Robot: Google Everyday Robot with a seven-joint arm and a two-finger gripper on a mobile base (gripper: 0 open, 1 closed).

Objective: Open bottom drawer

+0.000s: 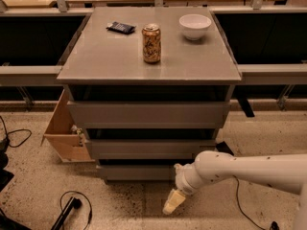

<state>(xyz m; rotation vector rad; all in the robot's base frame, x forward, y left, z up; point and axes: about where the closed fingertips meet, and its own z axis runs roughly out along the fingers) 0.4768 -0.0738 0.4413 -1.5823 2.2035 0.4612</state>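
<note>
The grey cabinet [148,63] has three handleless drawers. The bottom drawer [134,172] is the lowest, with a flat grey front just above the floor, and it looks pushed in. My gripper [172,202] hangs on the white arm [240,169] that comes in from the right. It points down and to the left, just above the floor, in front of and slightly below the right end of the bottom drawer's front. The arm's wrist covers that right end.
A can [151,43], a white bowl [194,26] and a dark packet [120,28] sit on the cabinet top. A light wooden box [64,133] stands at the cabinet's left side. Cables [72,207] lie on the speckled floor at the left.
</note>
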